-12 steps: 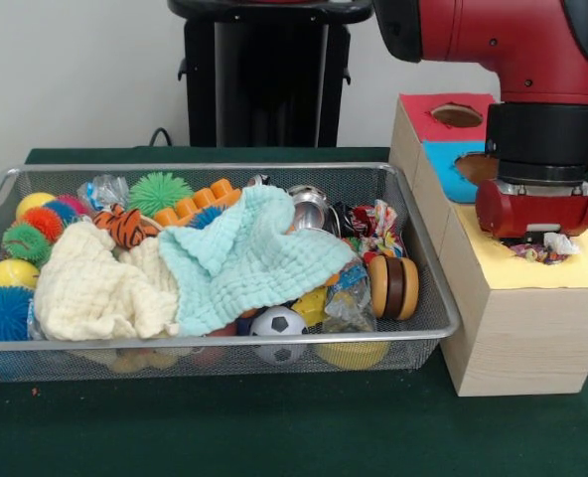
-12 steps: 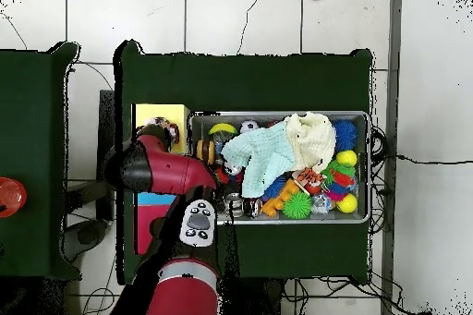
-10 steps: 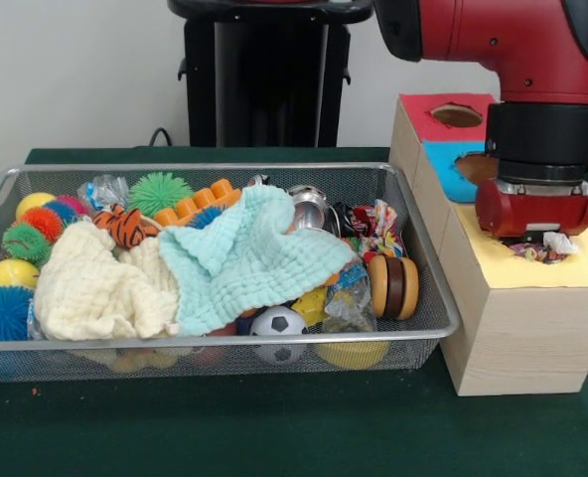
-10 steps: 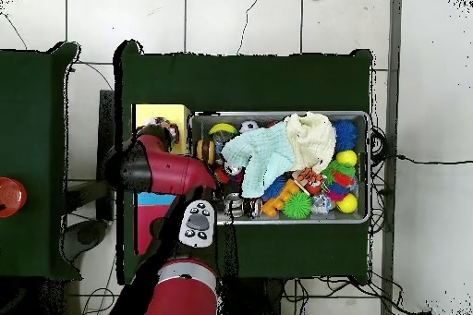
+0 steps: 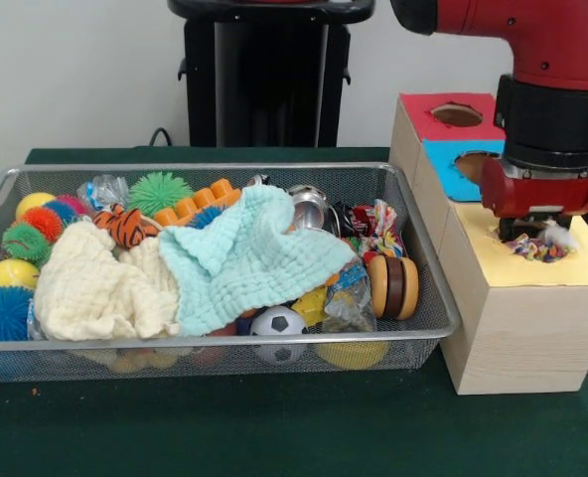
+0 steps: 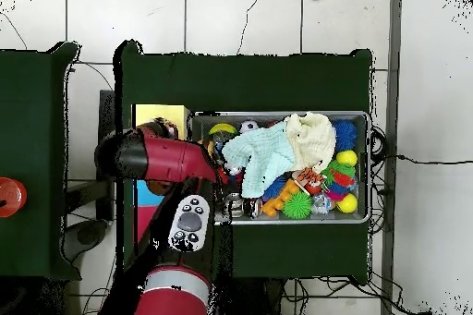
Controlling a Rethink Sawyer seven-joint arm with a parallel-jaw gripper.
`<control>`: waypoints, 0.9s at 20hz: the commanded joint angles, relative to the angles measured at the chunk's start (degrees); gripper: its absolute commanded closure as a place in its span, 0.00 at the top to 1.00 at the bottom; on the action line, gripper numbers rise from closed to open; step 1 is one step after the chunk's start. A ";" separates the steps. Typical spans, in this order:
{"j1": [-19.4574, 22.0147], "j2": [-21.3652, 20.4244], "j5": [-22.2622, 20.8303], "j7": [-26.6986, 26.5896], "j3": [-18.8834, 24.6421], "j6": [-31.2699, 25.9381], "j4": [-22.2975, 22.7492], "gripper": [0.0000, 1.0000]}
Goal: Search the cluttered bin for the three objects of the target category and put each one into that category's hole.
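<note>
In the front view, a wire bin (image 5: 413,328) is set on the table (image 5: 274,437), with a wooden box (image 5: 517,338) just beside it on the right. Inside the bin, two cloths (image 5: 244,253) are laid over the toys; a soccer ball (image 5: 277,325) is lodged at the near wall, and a yo-yo (image 5: 393,287) is placed at the right end. A colorful rope toy sits in the box's nearest hole.

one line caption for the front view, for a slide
Red arm's gripper over the yellow hole, a colorful rope toy at the opening, beside a wire bin of toys.
</note>
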State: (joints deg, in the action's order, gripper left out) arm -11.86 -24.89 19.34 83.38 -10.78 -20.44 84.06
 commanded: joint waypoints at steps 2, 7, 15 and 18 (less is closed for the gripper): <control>-0.57 -1.20 -1.91 11.99 -3.78 -21.92 -9.32 1.00; -0.11 -0.28 -2.49 11.86 -3.84 -25.15 -12.14 1.00; 3.14 -4.73 -5.04 3.98 -1.78 -25.00 -5.65 1.00; 7.05 -7.04 -7.68 -4.18 0.18 -24.76 -2.46 1.00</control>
State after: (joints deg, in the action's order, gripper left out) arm -11.61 -25.11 17.78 83.38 -13.11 -39.53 76.07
